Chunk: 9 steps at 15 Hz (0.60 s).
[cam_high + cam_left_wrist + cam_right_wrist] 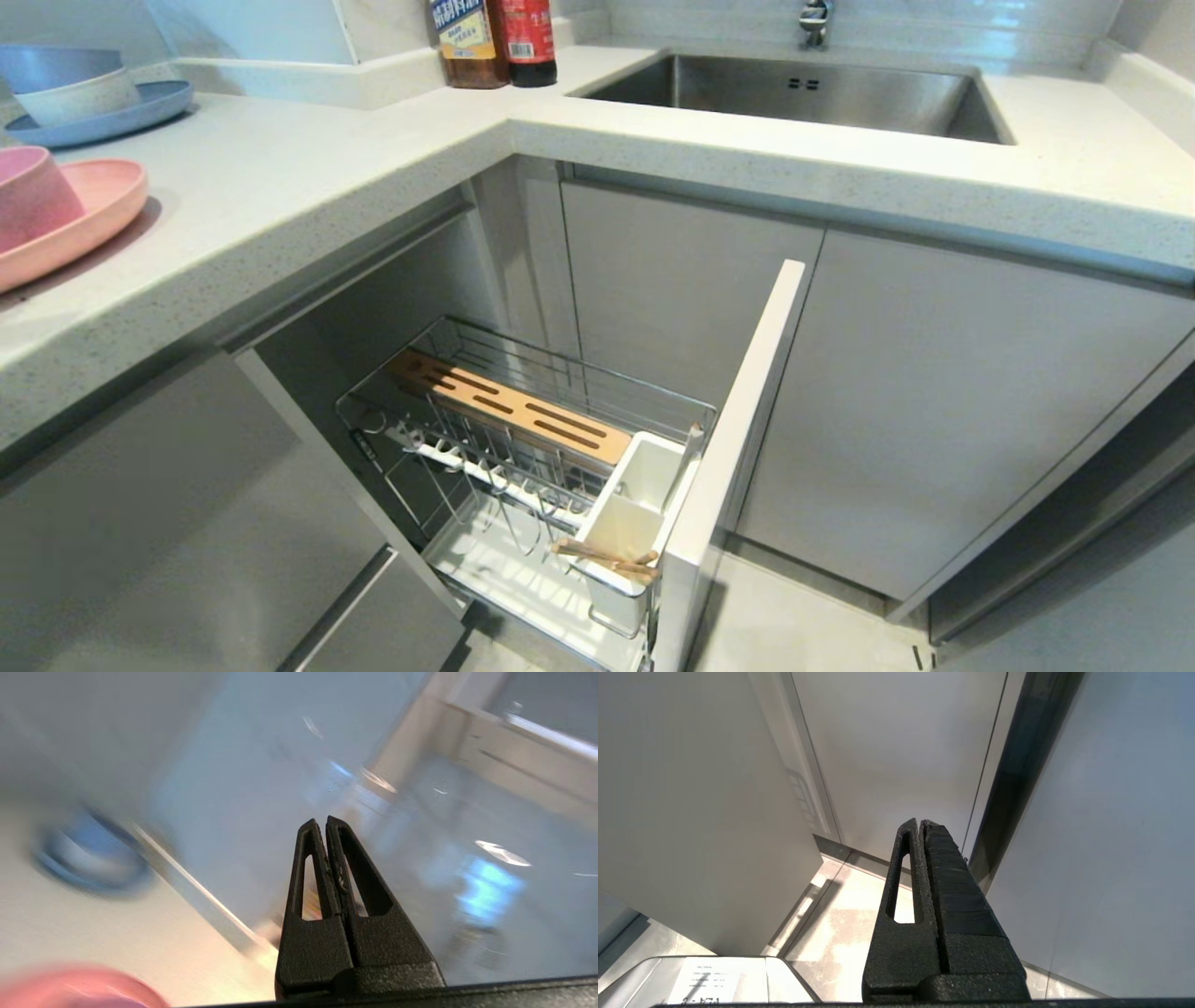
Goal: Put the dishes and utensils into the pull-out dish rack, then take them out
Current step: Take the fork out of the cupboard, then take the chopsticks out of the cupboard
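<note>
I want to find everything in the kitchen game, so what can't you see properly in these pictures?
- Pink bowl and pink plate: cut off by the head view's left edge.
- Fork: only a thin silver handle shows in the white utensil cup.
- Left gripper: shut, absent from the head view; everything around it is blurred.
- Right gripper: shut, only cabinet doors and floor behind.
</note>
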Available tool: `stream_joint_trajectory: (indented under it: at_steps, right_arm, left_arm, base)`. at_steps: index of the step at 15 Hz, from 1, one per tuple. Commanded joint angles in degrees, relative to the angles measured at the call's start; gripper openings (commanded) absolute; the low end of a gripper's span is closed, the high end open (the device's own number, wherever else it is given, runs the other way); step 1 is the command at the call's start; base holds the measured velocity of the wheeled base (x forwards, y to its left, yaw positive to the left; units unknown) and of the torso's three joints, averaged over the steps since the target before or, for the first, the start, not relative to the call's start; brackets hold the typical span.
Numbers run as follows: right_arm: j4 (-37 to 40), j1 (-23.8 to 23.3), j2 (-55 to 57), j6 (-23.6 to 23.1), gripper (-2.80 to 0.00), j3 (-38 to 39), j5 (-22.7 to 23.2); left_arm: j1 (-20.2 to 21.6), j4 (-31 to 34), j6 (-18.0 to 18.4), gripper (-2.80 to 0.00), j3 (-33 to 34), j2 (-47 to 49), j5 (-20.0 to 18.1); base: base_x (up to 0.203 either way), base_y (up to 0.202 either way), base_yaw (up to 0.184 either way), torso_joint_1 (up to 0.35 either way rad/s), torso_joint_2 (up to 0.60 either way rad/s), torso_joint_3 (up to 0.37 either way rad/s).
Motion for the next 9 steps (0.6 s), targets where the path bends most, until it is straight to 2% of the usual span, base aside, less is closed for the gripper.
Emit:
stream_joint_trajectory:
  at_steps: [1,3,5,7,9]
  right_arm:
    - [0.0,0.0,0.0,0.0,-2.80,0.1,0.0]
    - [0.0,0.0,0.0,0.0,-2.80,0.1,0.0]
    - [0.0,0.0,0.0,0.0,-2.80,0.1,0.0]
    - [0.0,0.0,0.0,0.0,-2.80,0.1,0.0]
    - [0.0,0.0,0.0,0.0,-2.80,0.1,0.0]
  left_arm:
    - [-13.6,4.2,-1.7,-2.80,-3.3,3.6,3.9]
    - [-24.2,8.4,-3.5,-2.80,-4.7,7.2,6.7]
    - [-31.7,11.5,-4.1,-2.80,-4.7,10.0,8.0]
    - [-39.1,13.8,-3.3,-2.80,-3.3,12.2,9.0]
    - [-43.0,14.8,-1.5,-2.80,-1.3,15.1,11.0]
  base:
    - [0.000,0.000,0.000,0.000,0.00,0.000]
    - [0.000,0.000,0.000,0.000,0.00,0.000]
    - [0.000,0.000,0.000,0.000,0.00,0.000]
    - [0.000,0.000,0.000,0.000,0.00,0.000]
    - [0.000,0.000,0.000,0.000,0.00,0.000]
